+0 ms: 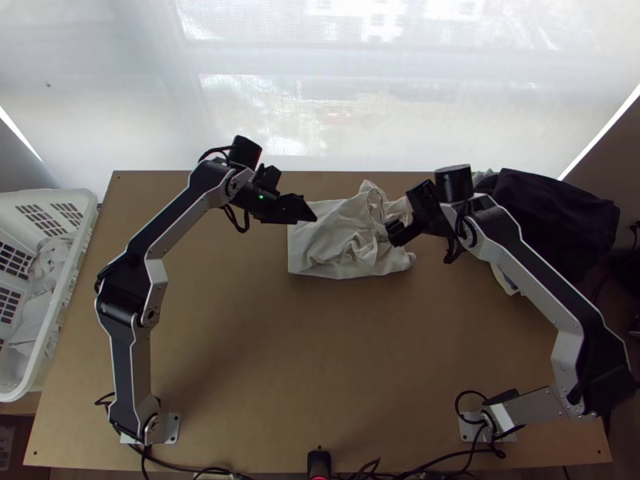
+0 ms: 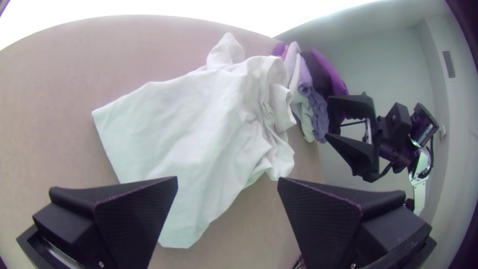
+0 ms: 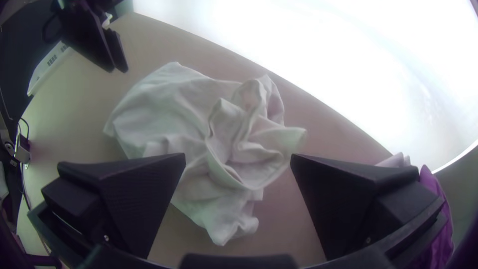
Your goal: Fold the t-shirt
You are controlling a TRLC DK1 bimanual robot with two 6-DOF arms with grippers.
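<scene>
Facing white t-shirt (image 1: 324, 240), part-bunched at twelve o'clock on table (image 1: 296, 344), with left gripper (image 2: 227, 179) and right gripper (image 3: 238, 156) spread wide; likely light, soft, floppy; best pinched by smooth edge at nine o'clock

Three views: one high above the near edge of the table (image 1: 240, 344), facing steeply down; two close, left and right wrist, angled down from either side; shirt (image 1: 308, 250) common to all.
</scene>
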